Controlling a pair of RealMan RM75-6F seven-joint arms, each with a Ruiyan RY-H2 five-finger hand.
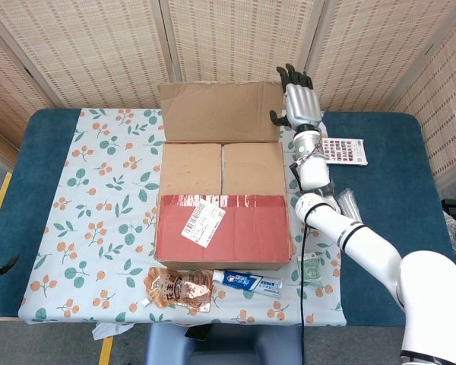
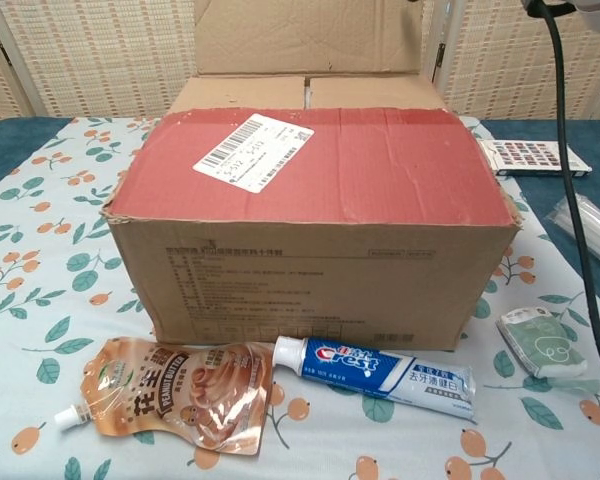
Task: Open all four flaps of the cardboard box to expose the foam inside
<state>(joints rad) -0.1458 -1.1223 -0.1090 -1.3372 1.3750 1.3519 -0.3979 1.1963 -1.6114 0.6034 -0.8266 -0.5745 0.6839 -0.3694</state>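
Observation:
The cardboard box stands mid-table on the flowered cloth. Its far flap is raised upright, also seen in the chest view as the far flap. Two plain inner flaps lie shut under it. The red near flap with a white label lies shut. My right hand is at the raised flap's right edge, fingers straight, thumb touching the edge. Only dark slivers of my left hand show at the table's left edge, apart and holding nothing. No foam shows.
A toothpaste tube and a peanut butter pouch lie before the box. A small packet, a bag of straws and a colour card lie to its right. Folding screens stand behind the table.

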